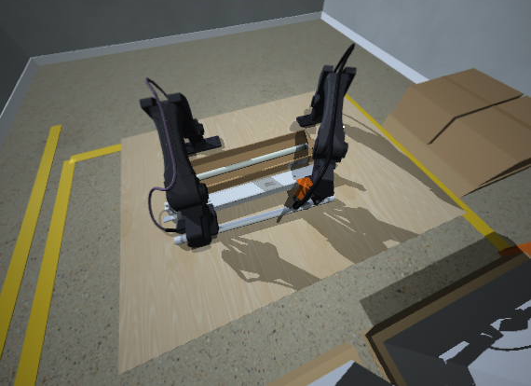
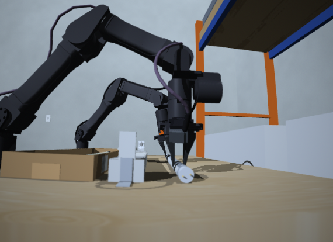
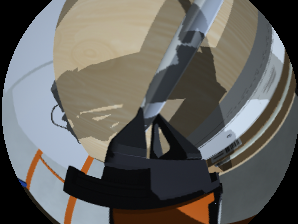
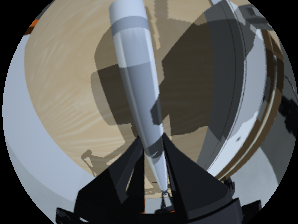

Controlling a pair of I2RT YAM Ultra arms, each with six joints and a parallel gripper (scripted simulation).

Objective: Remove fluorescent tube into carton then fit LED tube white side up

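The LED tube [image 1: 251,218] [image 2: 183,171] [image 3: 175,60] [image 4: 137,85] lies low along the bench in front of the light fixture [image 1: 238,192]. I cannot tell whether it touches the bench. My right gripper [image 1: 200,239] [image 2: 178,162] [image 4: 152,137] is shut on it near its pinned end. My left gripper [image 1: 300,203] [image 3: 147,112] is shut on it near the other end. The old fluorescent tube [image 1: 251,161] lies in the open carton [image 1: 242,150] [image 2: 47,167] behind the fixture. A white lampholder [image 2: 127,155] stands empty at the fixture's near end.
A big closed cardboard box [image 1: 466,122] sits on the floor beside the bench. An orange and blue rack [image 2: 270,88] stands past the bench's far end. A dark cable [image 2: 245,162] lies near the bench edge. Yellow tape [image 1: 42,267] marks the floor.
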